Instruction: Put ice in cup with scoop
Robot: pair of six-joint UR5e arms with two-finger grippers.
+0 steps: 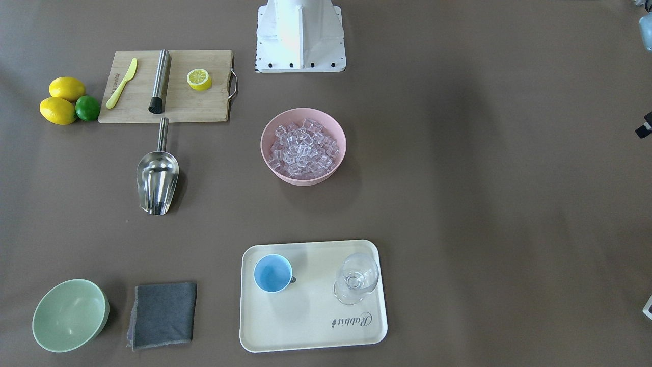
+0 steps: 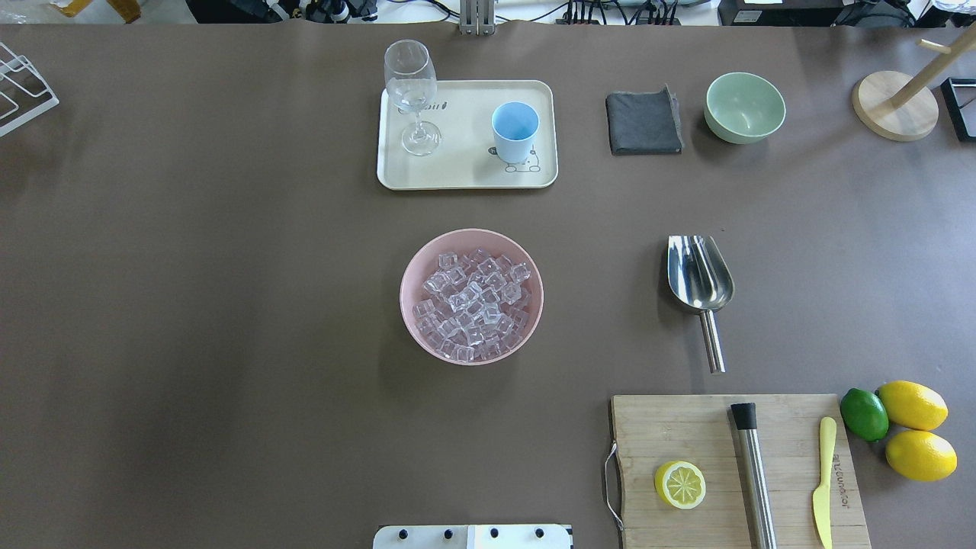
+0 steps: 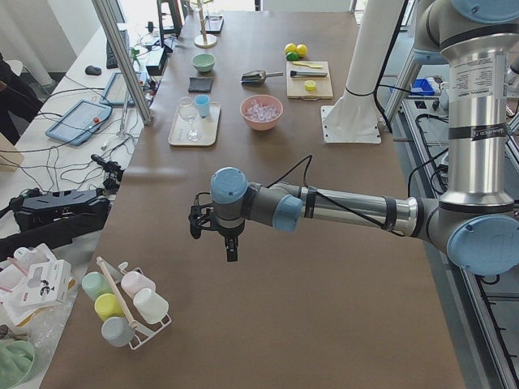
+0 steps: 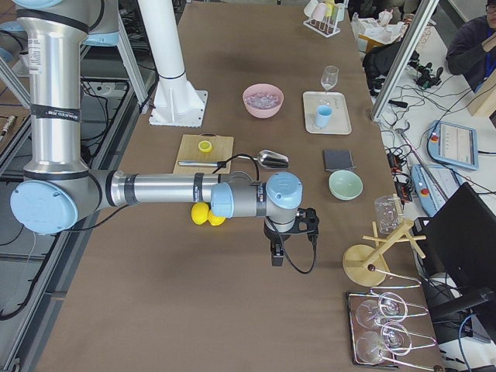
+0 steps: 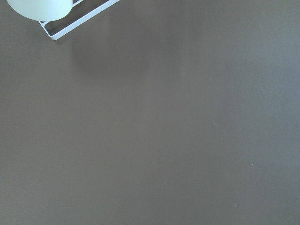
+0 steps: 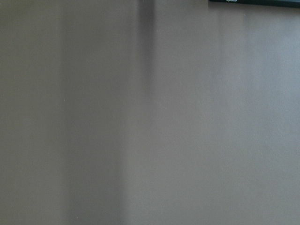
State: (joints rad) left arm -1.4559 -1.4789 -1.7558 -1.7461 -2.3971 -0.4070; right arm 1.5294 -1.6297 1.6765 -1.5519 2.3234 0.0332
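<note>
The left gripper (image 3: 212, 223) hangs over bare table at the robot's left end. It shows only from the side, so I cannot tell whether its jaws are apart or together, and every task thing lies well beyond them

Far from those jaws stands one wine glass (image 2: 412, 91) on one cream tray (image 2: 465, 174). Beside the glass on that tray is one light-blue cup (image 2: 515, 131), upright and mouth open, likely so ice can be tipped straight in

Between the two grippers sits one pink bowl (image 2: 406, 284) heaped with ice (image 2: 473, 305), several dozen cubes and too many to count exactly. I judge that this middle spot suits either arm

Next come one grey cloth (image 2: 643, 122) and one steel scoop (image 2: 700, 278). The scoop lies trough up on the table with its handle toward the robot, probably for an easy grasp. It is nearer the right gripper (image 4: 294, 230) than the left, yet well apart from both

Further right are one green bowl (image 2: 745, 107) and one bamboo board (image 2: 671, 427). The board bears one lemon half (image 2: 679, 484), one steel cylinder (image 2: 755, 473) and one yellow knife (image 2: 823, 480). Past it lie one lime (image 2: 864, 414) and two lemons (image 2: 913, 405)

The right gripper's jaws, also seen only from the side, cannot be judged either
</note>
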